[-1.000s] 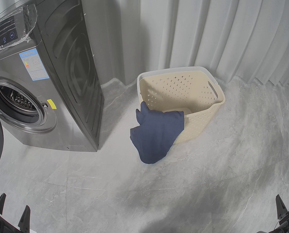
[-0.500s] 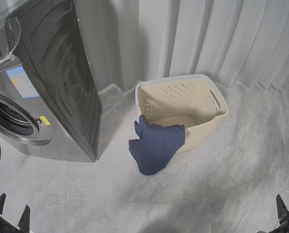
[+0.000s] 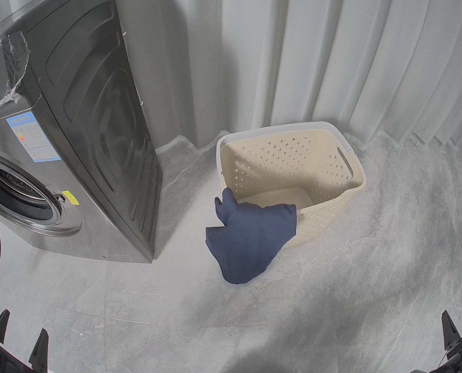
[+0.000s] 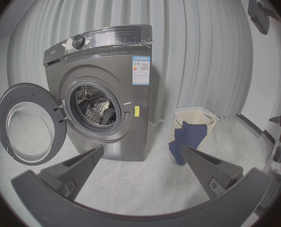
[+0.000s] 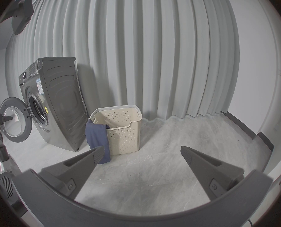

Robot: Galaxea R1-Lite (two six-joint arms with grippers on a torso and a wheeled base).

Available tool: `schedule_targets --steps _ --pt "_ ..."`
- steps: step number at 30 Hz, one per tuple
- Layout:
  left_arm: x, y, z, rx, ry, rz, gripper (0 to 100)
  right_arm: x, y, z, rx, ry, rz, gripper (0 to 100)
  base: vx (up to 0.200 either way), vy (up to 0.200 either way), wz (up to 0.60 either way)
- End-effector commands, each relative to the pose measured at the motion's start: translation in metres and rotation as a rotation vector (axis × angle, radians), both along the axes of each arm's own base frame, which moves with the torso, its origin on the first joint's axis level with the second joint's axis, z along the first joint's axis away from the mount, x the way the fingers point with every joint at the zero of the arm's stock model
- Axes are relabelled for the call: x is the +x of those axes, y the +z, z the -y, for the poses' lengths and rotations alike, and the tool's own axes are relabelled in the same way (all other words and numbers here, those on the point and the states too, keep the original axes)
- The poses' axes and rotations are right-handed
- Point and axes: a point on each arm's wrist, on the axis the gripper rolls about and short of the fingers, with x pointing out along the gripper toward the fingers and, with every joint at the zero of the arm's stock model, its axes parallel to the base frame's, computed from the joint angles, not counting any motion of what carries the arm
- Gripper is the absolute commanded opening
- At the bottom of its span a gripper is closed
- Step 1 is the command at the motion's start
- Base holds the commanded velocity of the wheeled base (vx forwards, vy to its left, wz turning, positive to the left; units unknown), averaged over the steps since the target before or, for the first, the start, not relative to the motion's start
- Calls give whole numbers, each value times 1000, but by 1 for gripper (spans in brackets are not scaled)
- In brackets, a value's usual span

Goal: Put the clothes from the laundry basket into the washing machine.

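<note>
A dark blue garment [image 3: 250, 239] hangs over the near rim of the cream laundry basket [image 3: 324, 182] and trails onto the floor. Left of it stands the grey washing machine [image 3: 81, 130], its round door [image 4: 27, 123] swung open and dark cloth [image 4: 108, 115] lying in the drum. My left gripper [image 3: 18, 338] is open, low at the near left, far from the garment. Low at the near right, my right gripper [image 3: 461, 319] is open too and holds nothing. The left wrist view has the blue garment [image 4: 188, 140], the right wrist view has the garment [image 5: 98, 137] and the basket [image 5: 123, 130].
White curtains [image 3: 319, 47] close off the back. Grey marble floor [image 3: 293, 306] lies open between me and the basket. A dark skirting strip [image 5: 241, 126] runs along the right wall.
The whole head view shifted: machine slid left, basket and garment now sit lower in the picture, so the camera moved. Both grippers stay at the same picture corners, open.
</note>
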Motion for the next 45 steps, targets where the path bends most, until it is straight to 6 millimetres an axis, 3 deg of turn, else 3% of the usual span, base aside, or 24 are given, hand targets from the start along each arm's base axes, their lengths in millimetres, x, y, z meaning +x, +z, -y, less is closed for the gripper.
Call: schedule_targets --steps 1,12,19,45 --pt "0 -5 0 1 -1 -2 100 1 -5 0 1 -1 -14 100 200 0 0" --pt "0 -5 0 -4 4 -2 100 1 -5 0 4 -1 -14 100 36 0 0" --pt "0 -5 0 -5 5 -3 100 1 -5 0 9 -13 -13 100 0 -200 0" --pt "0 -5 0 -1 -1 -2 100 1 -4 1 12 -31 5 100 0 0 0"
